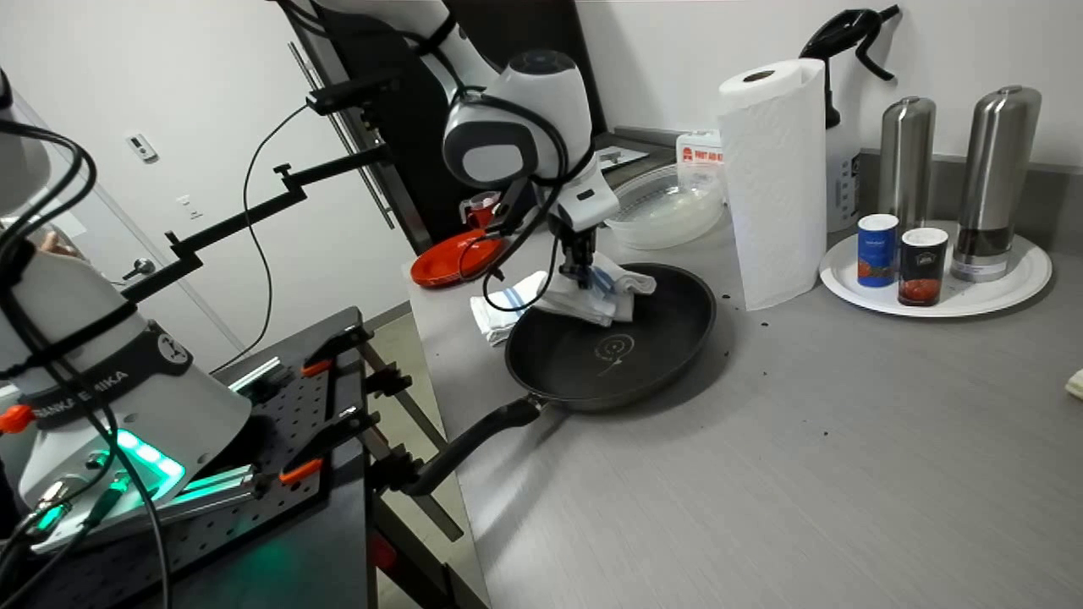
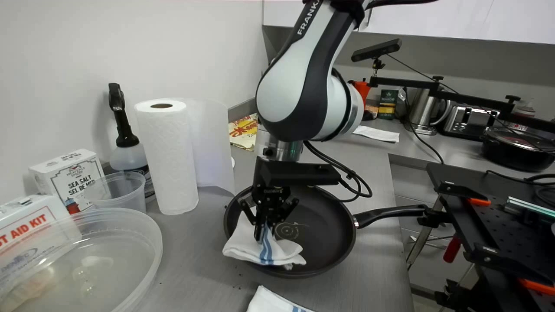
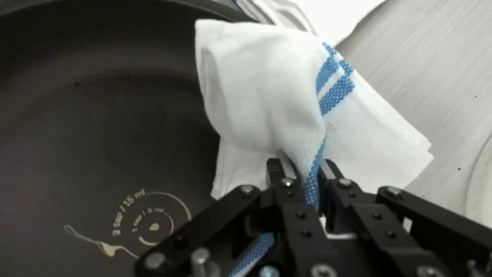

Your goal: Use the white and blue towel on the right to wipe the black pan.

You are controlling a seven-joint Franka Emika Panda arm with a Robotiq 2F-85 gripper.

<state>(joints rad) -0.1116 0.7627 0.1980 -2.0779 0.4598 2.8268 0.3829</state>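
Gripped by the tool (image 3: 305, 171), the white and blue towel (image 3: 265, 84) is partly over the black pan (image 1: 609, 372) near an edge of the tabletop (image 1: 761, 474), fetching apparently done, wiping probably unfinished.

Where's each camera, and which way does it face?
In an exterior view: above the counter, facing pan, base and arm.
In an exterior view: near the bowl, facing pan and arm.
Wrist view: on the arm, facing down past the fingers onto towel and pan.
Both exterior views share pan, towel and paper roll, from roughly opposite ends.
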